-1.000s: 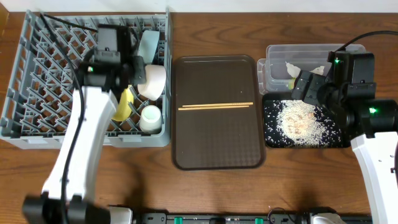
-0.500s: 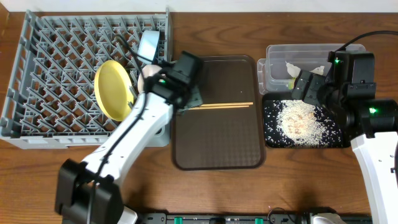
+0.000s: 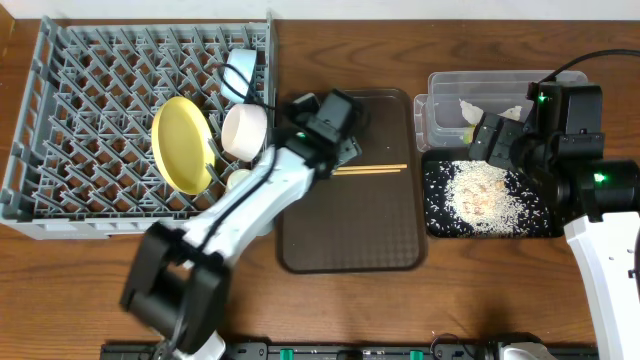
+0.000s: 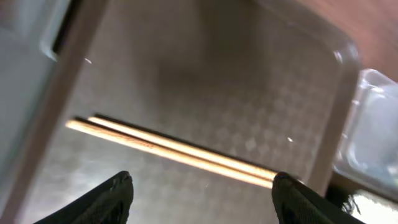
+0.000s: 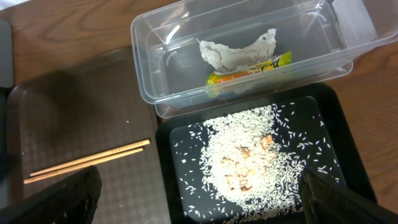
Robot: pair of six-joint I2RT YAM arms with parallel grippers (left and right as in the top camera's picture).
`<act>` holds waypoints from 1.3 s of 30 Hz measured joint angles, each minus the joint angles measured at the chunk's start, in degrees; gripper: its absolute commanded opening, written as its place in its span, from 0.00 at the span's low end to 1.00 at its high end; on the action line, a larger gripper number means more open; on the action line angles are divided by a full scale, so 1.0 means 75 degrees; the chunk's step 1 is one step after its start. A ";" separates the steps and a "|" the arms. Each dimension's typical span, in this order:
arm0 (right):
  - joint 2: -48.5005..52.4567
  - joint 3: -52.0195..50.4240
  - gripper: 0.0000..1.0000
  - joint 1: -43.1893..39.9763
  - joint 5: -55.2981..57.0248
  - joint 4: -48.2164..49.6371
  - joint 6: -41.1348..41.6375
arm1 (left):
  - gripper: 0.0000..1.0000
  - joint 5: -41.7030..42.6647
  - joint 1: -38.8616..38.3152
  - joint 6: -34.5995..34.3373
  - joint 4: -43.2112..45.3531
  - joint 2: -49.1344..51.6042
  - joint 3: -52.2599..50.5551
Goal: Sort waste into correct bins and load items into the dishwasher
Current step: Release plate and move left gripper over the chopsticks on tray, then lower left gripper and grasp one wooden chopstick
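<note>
My left gripper [image 3: 345,140] [image 4: 202,190] hovers open and empty over the brown tray, just short of the chopsticks [image 4: 174,149]. In the grey dishwasher rack [image 3: 90,60] the yellow-green plate [image 3: 183,143] stands on edge, beside the white bowl [image 3: 245,130], the light blue bowl [image 3: 240,72] and the small cup [image 3: 240,180]. My right gripper [image 3: 495,135] [image 5: 199,199] hangs wide open above the black tray [image 5: 336,124], where the rice grains [image 5: 249,155] lie. The clear tub [image 5: 161,81] holds the tissue [image 5: 236,50] and the wrapper [image 5: 249,67].
The brown serving tray [image 3: 350,230] lies between the rack and the bins, with only the chopsticks [image 3: 370,169] on it. The rack sits at the table's left, its right wall close to the tray's edge.
My left arm swung right from the rack to above the brown tray and its jaws opened; the yellow plate stays standing in the rack. The right arm has not moved.
</note>
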 measured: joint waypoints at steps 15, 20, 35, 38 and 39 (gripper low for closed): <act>0.0000 0.0000 0.99 0.0000 0.0000 0.0000 0.0000 | 0.68 -0.0344 -0.0379 -0.1032 0.1259 0.1212 0.0000; 0.0000 0.0000 0.99 0.0000 0.0000 0.0000 -0.0003 | 0.69 -0.0341 -0.0379 -0.1145 0.1122 0.1390 0.0000; 0.0000 0.0000 0.99 0.0000 0.0000 0.0000 0.0000 | 0.69 -0.0326 -0.0385 -0.1241 0.1040 0.1568 0.0000; 0.0000 0.0000 0.99 0.0000 0.0000 0.0000 -0.0003 | 0.69 -0.0326 -0.0385 -0.1320 0.0991 0.1574 0.0000; 0.0000 0.0000 0.99 0.0000 0.0000 0.0000 0.0000 | 0.69 -0.0326 -0.0385 -0.1338 0.0968 0.1574 0.0000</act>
